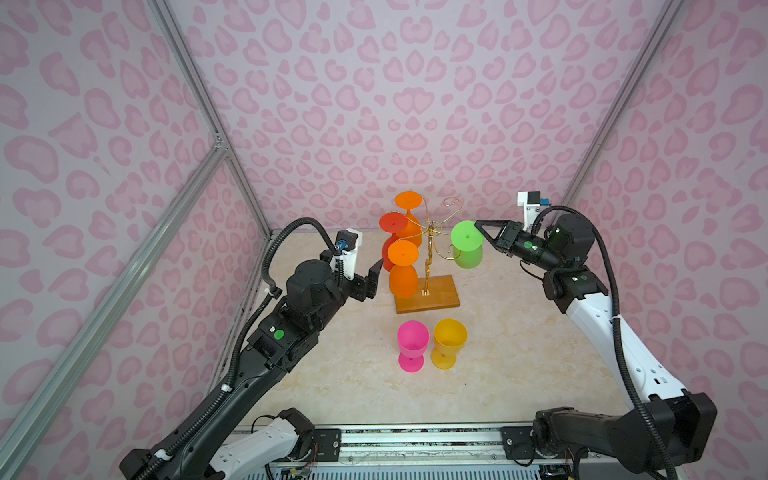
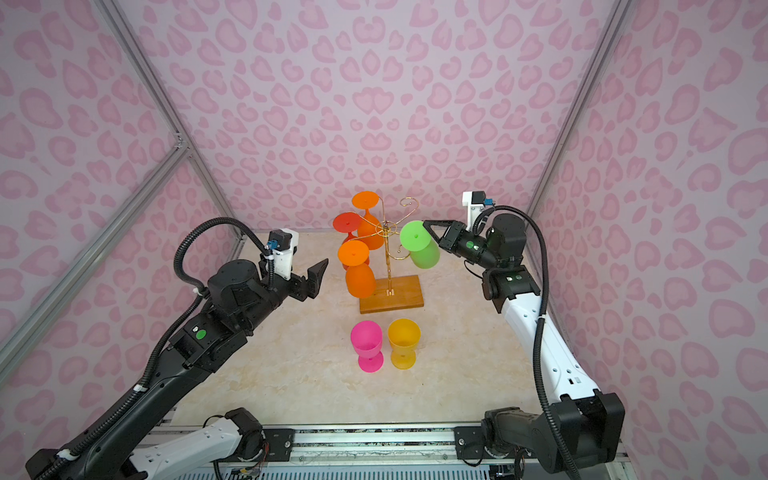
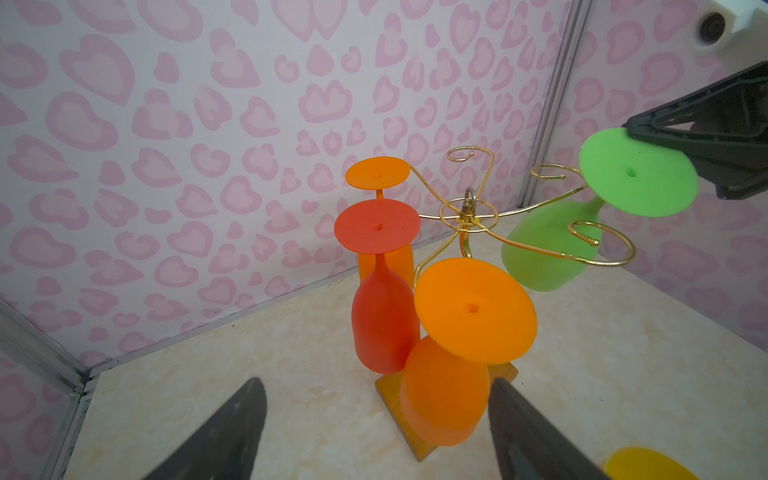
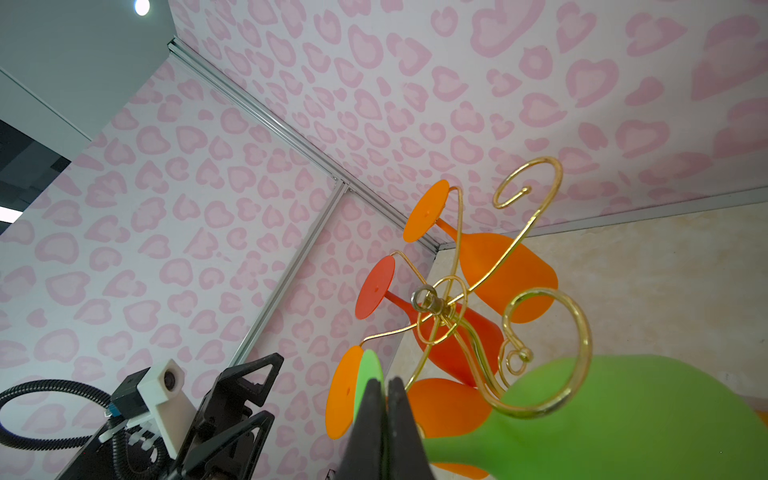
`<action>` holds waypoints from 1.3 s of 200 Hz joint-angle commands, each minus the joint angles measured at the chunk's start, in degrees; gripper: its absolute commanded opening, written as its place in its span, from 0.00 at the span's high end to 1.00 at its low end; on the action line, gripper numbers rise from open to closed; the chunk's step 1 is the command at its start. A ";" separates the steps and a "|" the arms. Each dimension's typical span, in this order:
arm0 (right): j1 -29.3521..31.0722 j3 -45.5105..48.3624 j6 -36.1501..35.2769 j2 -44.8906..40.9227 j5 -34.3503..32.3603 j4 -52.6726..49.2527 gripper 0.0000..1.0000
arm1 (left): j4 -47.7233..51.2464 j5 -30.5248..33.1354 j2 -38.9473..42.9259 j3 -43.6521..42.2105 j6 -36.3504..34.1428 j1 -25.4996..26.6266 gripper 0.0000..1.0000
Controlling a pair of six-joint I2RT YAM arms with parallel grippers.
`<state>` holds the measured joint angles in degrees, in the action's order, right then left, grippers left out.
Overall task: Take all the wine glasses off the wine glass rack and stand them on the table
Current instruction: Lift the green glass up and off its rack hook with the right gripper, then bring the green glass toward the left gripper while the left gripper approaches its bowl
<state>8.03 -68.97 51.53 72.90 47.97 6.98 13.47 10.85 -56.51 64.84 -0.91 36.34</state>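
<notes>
The wine glass rack (image 1: 432,245) (image 2: 388,249), gold wire on a wooden base, stands mid-table. A green wine glass (image 1: 468,257) (image 2: 426,257) (image 3: 638,172) (image 4: 623,415) hangs upside down and tilted at its right side. My right gripper (image 1: 478,225) (image 2: 424,226) (image 4: 384,382) is shut on the rim of its foot. Whether its stem still lies in a curl I cannot tell. Two orange glasses (image 1: 402,280) (image 1: 409,226) and a red one (image 1: 390,232) hang upside down on the rack's left. Just left of the nearest orange bowl, apart from it, my left gripper (image 1: 379,266) (image 2: 322,268) (image 3: 376,384) is open and empty.
A pink glass (image 1: 411,345) and a yellow glass (image 1: 449,343) stand upright on the table in front of the rack's base (image 1: 440,297). Patterned walls with aluminium posts (image 1: 245,183) close in the back and sides. A metal rail (image 1: 415,440) runs along the front edge.
</notes>
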 commanded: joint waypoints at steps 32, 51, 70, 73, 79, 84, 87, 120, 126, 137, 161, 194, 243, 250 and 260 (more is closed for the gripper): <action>-3.68 3.88 -0.28 -5.79 1.54 -1.70 1.00 | -1.15 -0.79 -0.77 0.97 0.20 -0.19 0.15; -6.06 4.85 -0.26 -7.94 2.12 -2.99 1.00 | -1.17 -1.14 -1.05 1.31 0.29 -0.21 0.15; -8.50 5.18 -0.29 -9.90 2.64 -4.14 1.00 | -1.32 -1.43 -1.15 1.34 0.53 -0.21 0.15; -8.87 5.19 -0.35 -10.13 2.66 -4.32 1.00 | -1.34 -1.52 -1.15 1.35 0.55 -0.21 0.15; -9.68 5.12 -0.38 -10.71 2.80 -4.68 1.00 | -1.38 -1.57 -1.22 1.34 0.56 -0.21 0.15; -10.34 5.04 -0.38 -11.20 2.87 -5.01 1.00 | -1.42 -1.70 -1.25 1.43 0.64 -0.21 0.15; -10.73 5.06 -0.38 -11.42 2.92 -5.16 1.00 | -1.42 -1.78 -1.23 1.43 0.64 -0.21 0.15; -14.42 3.14 -0.30 -13.77 2.50 -6.07 1.00 | -1.70 -2.50 -1.29 1.85 0.91 -0.30 0.15; -14.90 2.64 -0.05 -14.05 2.37 -5.96 1.00 | -2.02 -2.73 -1.24 1.87 1.06 -0.30 0.15; -15.47 1.56 0.31 -14.53 1.98 -5.45 1.00 | -2.38 -3.26 -1.33 1.94 1.30 -0.35 0.15; -15.85 -0.09 1.59 -16.08 -0.12 -2.84 1.00 | -3.18 -4.72 -1.70 2.13 1.78 -0.39 0.15; -15.94 -0.15 6.30 -17.62 -2.72 5.58 1.00 | -4.52 -9.08 -2.93 2.47 2.46 -0.97 0.15; -12.62 2.72 16.05 -16.47 -4.66 23.29 1.00 | -11.08 -28.37 -6.07 2.97 9.22 -7.36 0.16; -11.08 2.68 16.09 -15.97 -5.00 24.22 1.00 | -12.55 -30.65 -6.55 2.86 10.51 -8.26 0.17; -8.95 2.31 16.02 -15.07 -5.14 25.67 1.00 | -14.88 -33.95 -7.47 2.68 12.50 -9.59 0.17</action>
<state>-4.14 -66.63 64.51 56.53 44.10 22.83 6.79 -11.09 -62.57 67.05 5.87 29.10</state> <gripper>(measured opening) 0.049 0.833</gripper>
